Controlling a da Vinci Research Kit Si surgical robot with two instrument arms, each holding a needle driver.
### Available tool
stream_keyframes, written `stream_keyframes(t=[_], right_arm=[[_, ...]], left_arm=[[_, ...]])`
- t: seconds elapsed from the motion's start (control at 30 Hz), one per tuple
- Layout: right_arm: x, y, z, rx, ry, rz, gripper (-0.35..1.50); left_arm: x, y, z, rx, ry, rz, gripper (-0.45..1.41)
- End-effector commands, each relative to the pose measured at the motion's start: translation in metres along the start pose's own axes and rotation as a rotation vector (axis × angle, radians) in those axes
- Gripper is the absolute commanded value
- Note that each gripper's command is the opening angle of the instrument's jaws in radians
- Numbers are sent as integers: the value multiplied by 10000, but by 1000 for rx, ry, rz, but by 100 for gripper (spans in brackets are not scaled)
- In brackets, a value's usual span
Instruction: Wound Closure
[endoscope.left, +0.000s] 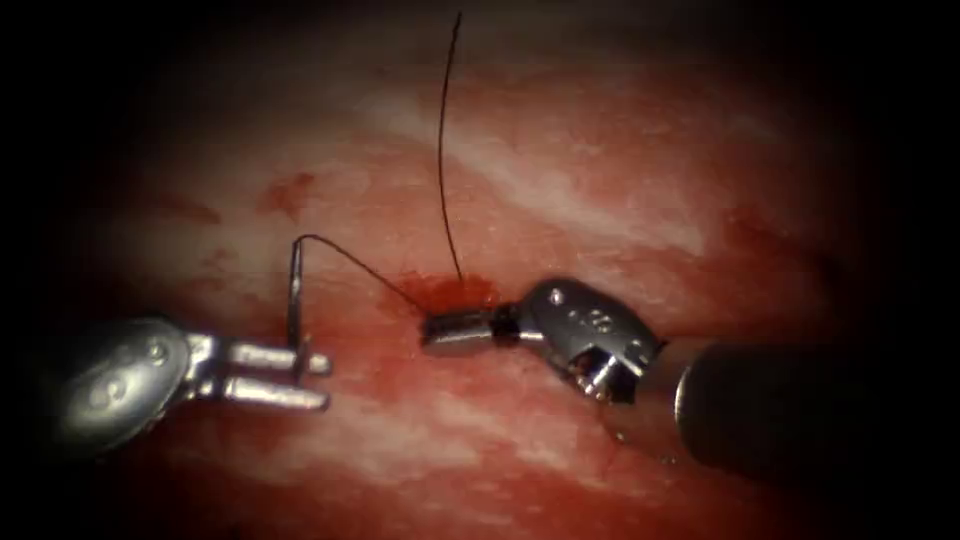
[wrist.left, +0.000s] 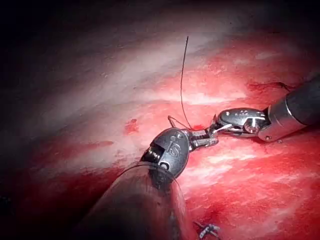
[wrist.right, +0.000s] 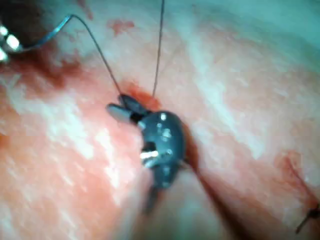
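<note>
The curved needle (endoscope.left: 295, 300) stands upright, free of the tissue (endoscope.left: 620, 180), left of the red wet stitch site (endoscope.left: 455, 292). My left tool (endoscope.left: 318, 380) is shut on its lower end. Thread (endoscope.left: 350, 258) runs from the needle's top down and right into the stitch site. A second strand (endoscope.left: 442, 150) rises straight up from there. My right tool (endoscope.left: 430, 330) lies on the tissue with its tip at the stitch site, right beside the thread; nothing shows in its grip. The right wrist view shows this tool (wrist.right: 117, 106), both strands meeting at it, and the needle (wrist.right: 47, 36).
Red fluid (endoscope.left: 285, 192) stains the tissue left of the site. A finished stitch with short cut ends (wrist.left: 207, 230) sits on the tissue in the left wrist view. Another dark thread end (wrist.right: 310, 215) shows in the right wrist view.
</note>
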Motion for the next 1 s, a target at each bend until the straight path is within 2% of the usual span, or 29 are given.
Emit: stream_keyframes(t=[0.03, 0.47, 1.0], right_arm=[[-8, -4, 5, 4, 0, 2, -35], [-5, -26, -14, 17, -28, 10, -35], [2, -73, -12, 32, -36, 14, -35]], left_arm=[[-6, -2, 8, -2, 2, -2, -45], [-6, -2, 8, -1, 2, -2, -45], [-7, -2, 6, 6, -4, -4, -45]])
